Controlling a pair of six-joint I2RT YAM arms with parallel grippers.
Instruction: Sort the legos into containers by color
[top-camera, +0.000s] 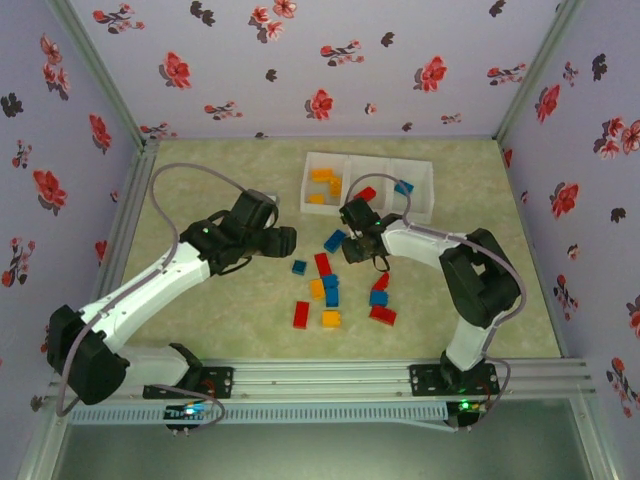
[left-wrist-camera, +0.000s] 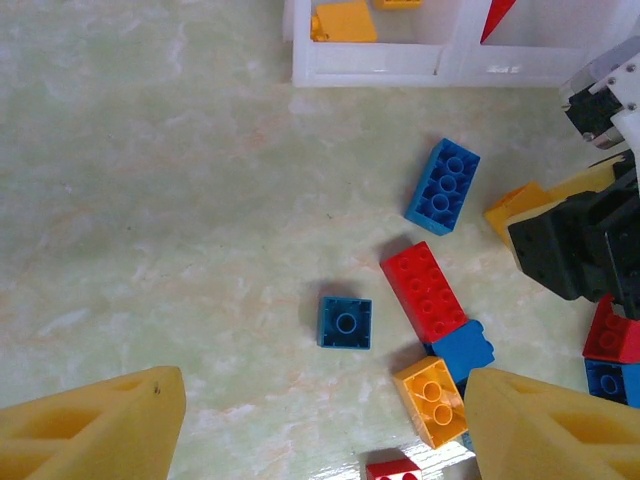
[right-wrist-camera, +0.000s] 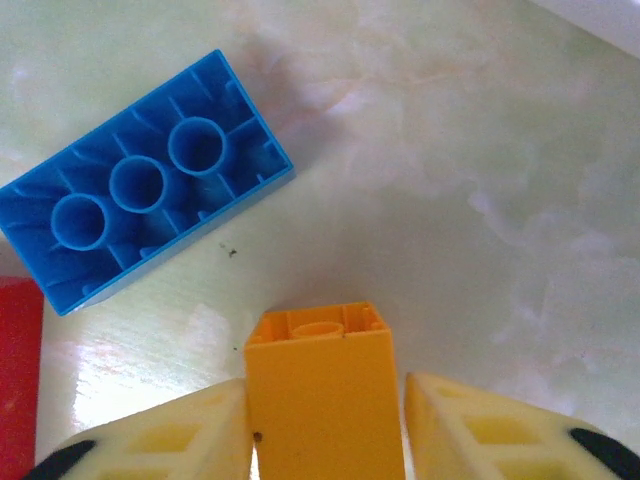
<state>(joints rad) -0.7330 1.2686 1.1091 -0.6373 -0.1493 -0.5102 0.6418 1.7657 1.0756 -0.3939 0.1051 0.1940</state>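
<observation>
- Right gripper (right-wrist-camera: 325, 388) is closing on an orange brick (right-wrist-camera: 320, 430) between its fingers; a long blue brick (right-wrist-camera: 140, 185) lies just ahead-left.
- Left gripper (left-wrist-camera: 325, 390) stands apart, with a small blue brick (left-wrist-camera: 345, 322) just ahead and the white tray (left-wrist-camera: 370, 68) beyond.

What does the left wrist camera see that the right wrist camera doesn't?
Left wrist view: the white tray with a yellow brick inside, a small blue brick on its own, and the open left gripper.
Right wrist view: a close look at the right gripper closing on an orange brick.
Both: the big blue brick lying hollow side up, and the green table.
</observation>
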